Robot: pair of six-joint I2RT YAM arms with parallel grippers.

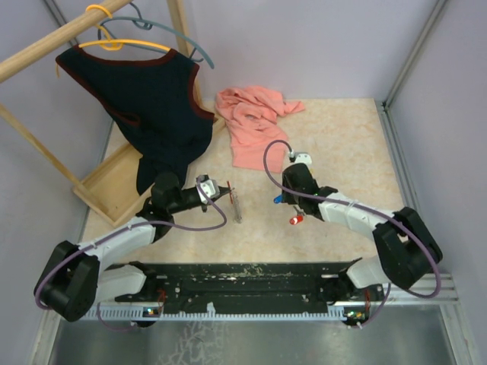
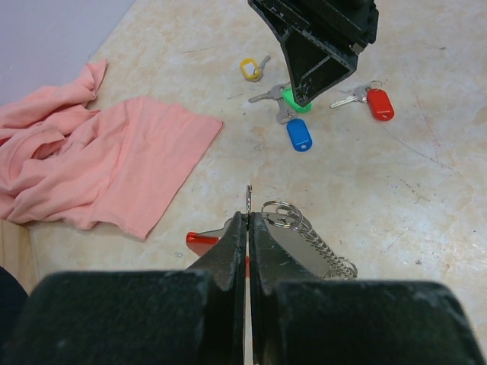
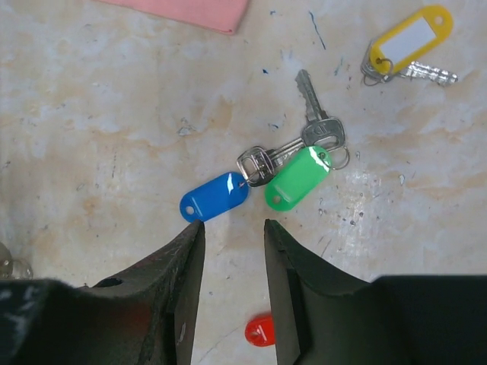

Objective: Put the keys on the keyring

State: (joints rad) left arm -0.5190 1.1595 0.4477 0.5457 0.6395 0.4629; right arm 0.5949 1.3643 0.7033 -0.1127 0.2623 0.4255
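My left gripper (image 2: 249, 217) is shut on the keyring (image 2: 249, 196), seen edge-on as a thin metal strip with a red part (image 2: 202, 241) on the left and a chain of split rings (image 2: 304, 232) on the right. The top view shows the left gripper (image 1: 221, 194) holding the keyring (image 1: 234, 201) well above the table. The keys lie on the table: blue tag (image 3: 214, 197), green tag (image 3: 298, 177), yellow tag (image 3: 411, 36) and red tag (image 3: 260, 330). Open and empty, my right gripper (image 3: 234, 224) hovers just short of the blue and green ones.
A pink cloth (image 1: 251, 122) lies crumpled at the back of the table. A dark vest (image 1: 160, 106) hangs from a hanger on a wooden rack (image 1: 106, 186) at the left. Walls close off the table's left, back and right.
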